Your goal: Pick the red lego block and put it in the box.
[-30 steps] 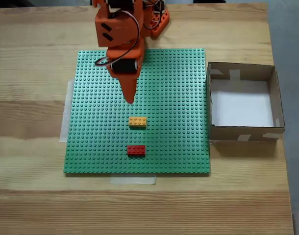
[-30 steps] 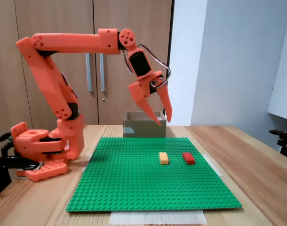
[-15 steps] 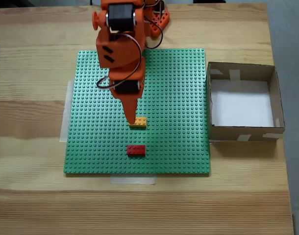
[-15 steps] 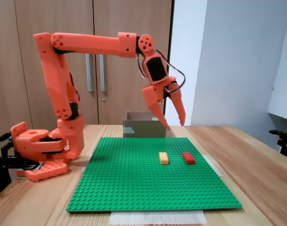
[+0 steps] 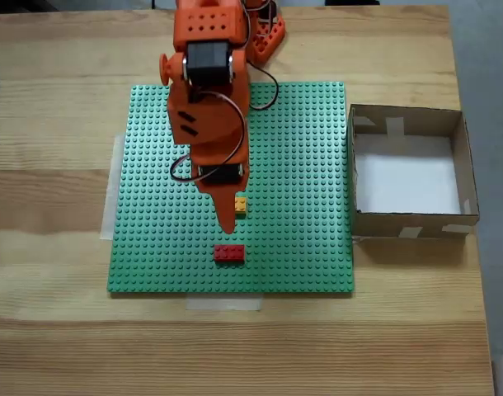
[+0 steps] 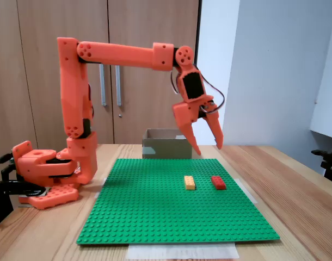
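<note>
Above green baseplate [image 6: 177,201]: hand [image 6: 208,147] spread, empty, high over red lego block [image 6: 218,182] for descent; box [image 5: 462,177] open at side.

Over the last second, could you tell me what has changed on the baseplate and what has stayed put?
The arm reached outward across the green baseplate: the open gripper moved from short of the orange brick to above both bricks, nearer the red lego block, still well above the plate. Nothing was grasped or released. Both bricks and the box stayed where they were.
</note>
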Robot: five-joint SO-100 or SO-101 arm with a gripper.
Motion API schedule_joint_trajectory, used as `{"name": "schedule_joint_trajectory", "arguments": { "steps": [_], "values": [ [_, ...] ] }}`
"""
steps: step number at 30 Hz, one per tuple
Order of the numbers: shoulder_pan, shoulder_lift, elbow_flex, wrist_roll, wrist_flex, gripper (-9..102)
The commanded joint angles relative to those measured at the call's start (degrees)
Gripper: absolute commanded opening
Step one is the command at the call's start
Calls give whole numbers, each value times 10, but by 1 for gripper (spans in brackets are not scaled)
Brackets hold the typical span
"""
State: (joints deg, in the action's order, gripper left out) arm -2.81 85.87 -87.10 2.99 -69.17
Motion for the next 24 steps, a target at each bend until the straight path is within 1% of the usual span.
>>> {"name": "schedule_joint_trajectory", "arguments": {
  "steps": [1,6,12,14,19,21,24],
  "values": [
    [-2,-14,39,11,-6,21],
    [11,-37,66,12,-1,20],
    [28,-41,72,43,7,19],
    [33,-47,76,25,8,19],
    [22,-70,98,19,-25,19],
    [16,-101,123,-7,-46,18],
    [10,-127,153,0,-53,18]
  ]
}}
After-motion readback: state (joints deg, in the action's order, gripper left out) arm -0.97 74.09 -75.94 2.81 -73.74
